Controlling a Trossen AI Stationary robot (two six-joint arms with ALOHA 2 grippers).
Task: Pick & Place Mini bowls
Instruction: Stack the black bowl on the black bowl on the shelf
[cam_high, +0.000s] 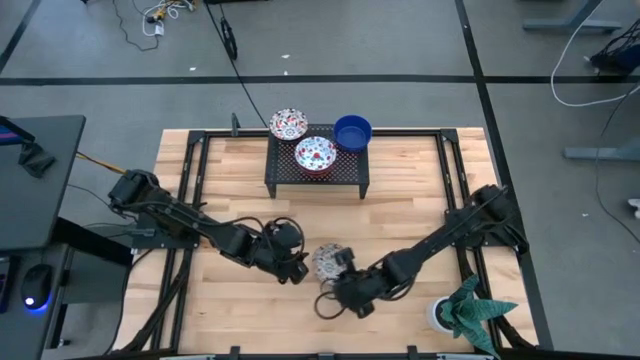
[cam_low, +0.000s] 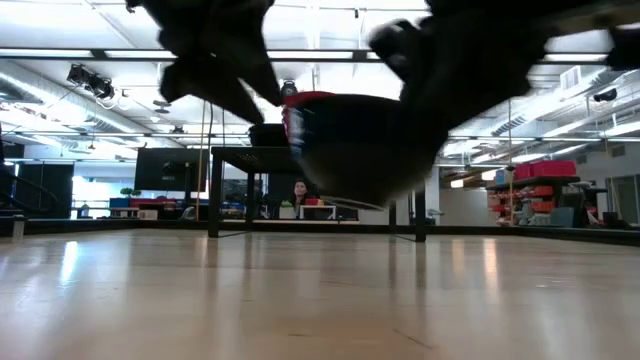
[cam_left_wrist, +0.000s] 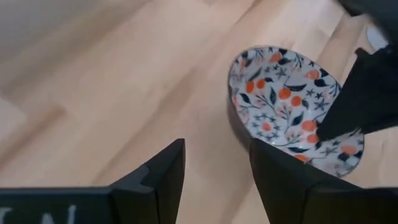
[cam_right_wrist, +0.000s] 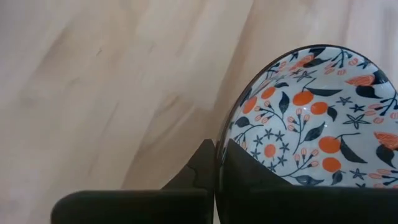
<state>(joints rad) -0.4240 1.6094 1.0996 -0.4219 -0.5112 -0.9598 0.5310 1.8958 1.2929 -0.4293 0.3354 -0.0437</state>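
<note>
Your right tool (cam_right_wrist: 216, 163) pinches the rim of the white floral-patterned mini bowl (cam_right_wrist: 311, 121) above the pale wooden table (cam_high: 400, 225), while your left tool (cam_left_wrist: 214, 165) gapes empty beside it.

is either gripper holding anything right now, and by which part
The right gripper is shut on the floral bowl, pinching its rim. The left gripper is open beside it, holding nothing.

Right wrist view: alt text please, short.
The right gripper pinches the rim of a floral mini bowl, one finger inside and one outside, above the pale wooden table.
</note>
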